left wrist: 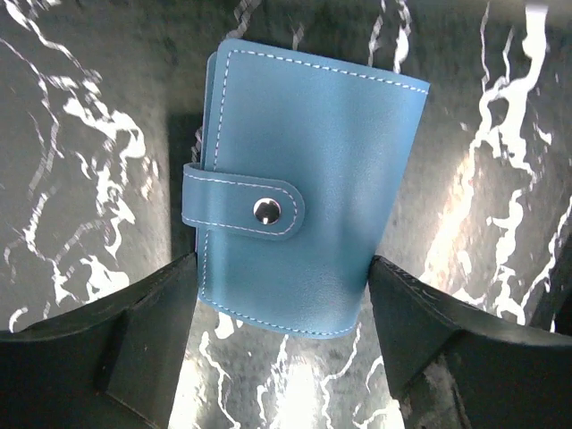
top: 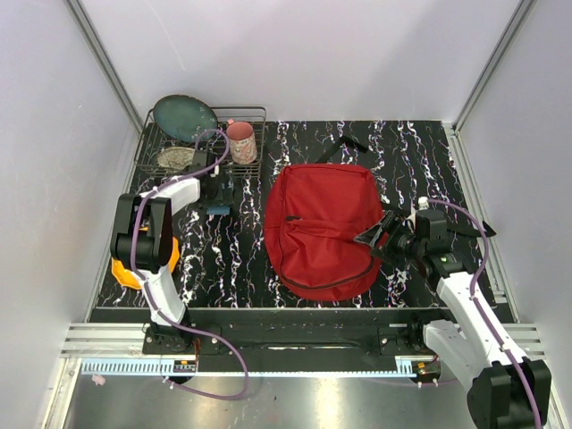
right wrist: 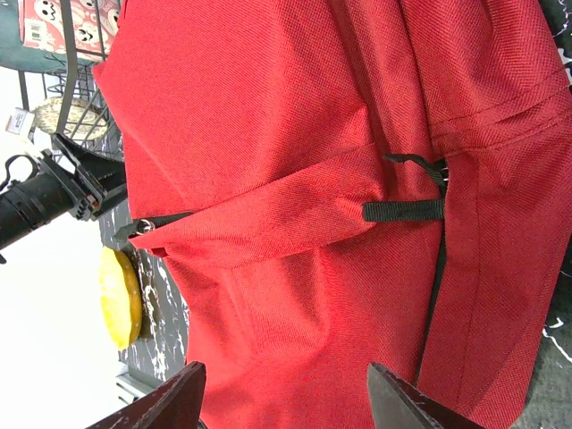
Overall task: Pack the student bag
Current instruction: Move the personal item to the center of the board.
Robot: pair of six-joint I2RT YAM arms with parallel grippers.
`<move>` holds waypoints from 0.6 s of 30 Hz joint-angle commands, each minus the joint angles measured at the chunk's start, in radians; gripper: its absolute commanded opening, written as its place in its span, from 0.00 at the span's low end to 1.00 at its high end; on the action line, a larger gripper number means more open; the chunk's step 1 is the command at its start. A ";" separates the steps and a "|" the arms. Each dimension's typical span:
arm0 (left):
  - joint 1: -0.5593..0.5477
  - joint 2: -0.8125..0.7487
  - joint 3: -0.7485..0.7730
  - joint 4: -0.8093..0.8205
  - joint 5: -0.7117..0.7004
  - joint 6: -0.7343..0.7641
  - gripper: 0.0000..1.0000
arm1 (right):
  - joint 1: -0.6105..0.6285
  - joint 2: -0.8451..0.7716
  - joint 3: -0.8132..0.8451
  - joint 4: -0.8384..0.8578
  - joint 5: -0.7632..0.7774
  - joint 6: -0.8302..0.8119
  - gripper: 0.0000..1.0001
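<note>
Left end effector [left wrist: 281, 268]: jaws wide, astride a blue snap wallet [left wrist: 295, 179], with one finger against each long edge.
Wallet: held between the left fingers, tilted up off the worktop [top: 232, 259], its long axis running away from my wrist camera.
Right end effector [top: 371, 237]: jaws wide, holding nothing, at the student bag's right edge.
Student bag [top: 322, 228]: lies flat mid-worktop, to the right of the left end effector and well apart from it. Its long axis runs from near edge to far.
Nearer arm: right for the bag, left for the wallet.
Coming move, my judgement: carry the wallet rightward to the bag.
</note>
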 commanded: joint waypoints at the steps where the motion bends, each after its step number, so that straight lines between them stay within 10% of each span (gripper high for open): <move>1: -0.061 -0.090 -0.090 -0.021 -0.018 -0.016 0.76 | 0.005 -0.007 0.010 0.023 -0.019 -0.008 0.77; 18: -0.251 -0.596 -0.519 -0.011 0.016 -0.125 0.89 | 0.006 -0.019 0.097 0.059 -0.143 0.015 0.77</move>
